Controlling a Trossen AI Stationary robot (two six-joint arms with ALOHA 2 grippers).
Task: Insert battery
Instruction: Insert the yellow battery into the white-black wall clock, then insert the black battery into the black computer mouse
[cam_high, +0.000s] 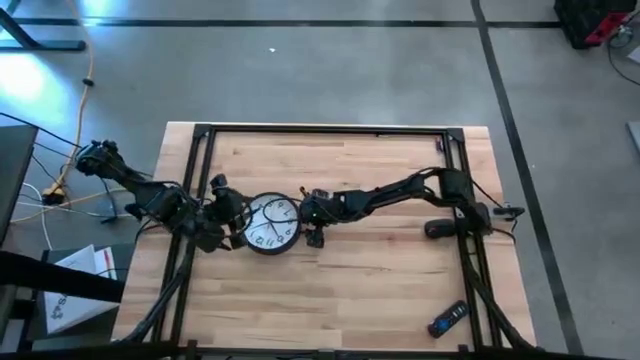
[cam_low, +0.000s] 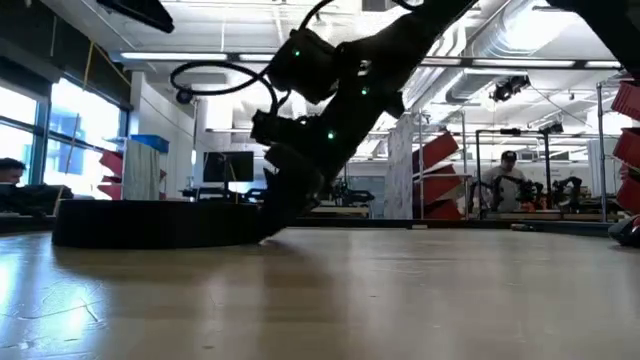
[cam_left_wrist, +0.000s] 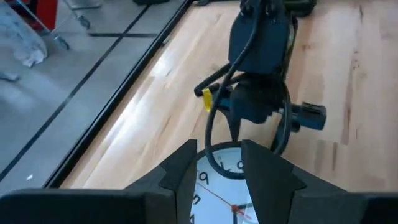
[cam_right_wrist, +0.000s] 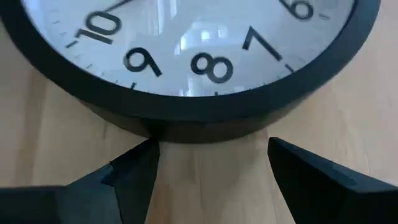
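The wooden table (cam_high: 350, 290) carries a round wall clock (cam_high: 272, 222) lying face up a little left of centre, white dial and black rim showing. No battery shows in any view; whether the small dark thing at the near right corner (cam_high: 447, 318) holds one cannot be told.

The left gripper (cam_high: 222, 222) is at the clock's left edge. Its wrist view shows the two fingers spread apart over the dial, with rim and numerals between them, so it is open and gripping nothing. The right gripper (cam_high: 312, 224) sits at the clock's right edge; its wrist view shows the jaws apart with bare wood between them and the rim (cam_right_wrist: 205, 118) just beyond the tips, also open and empty.

The clock looks light and stiff, a plastic case with a clear, glossy cover that is likely slippery and could scratch or crack. The thick rim is the sensible place to take hold, one gripper on each side, since the battery bay is presumably on the hidden back and the clock would need turning over.

The high view alone gives the layout of both arms. The low view shows the clock's flat profile (cam_low: 150, 222) resting on the wood. Only the left wrist view shows a small yellow tag (cam_left_wrist: 207, 99) on the right arm.
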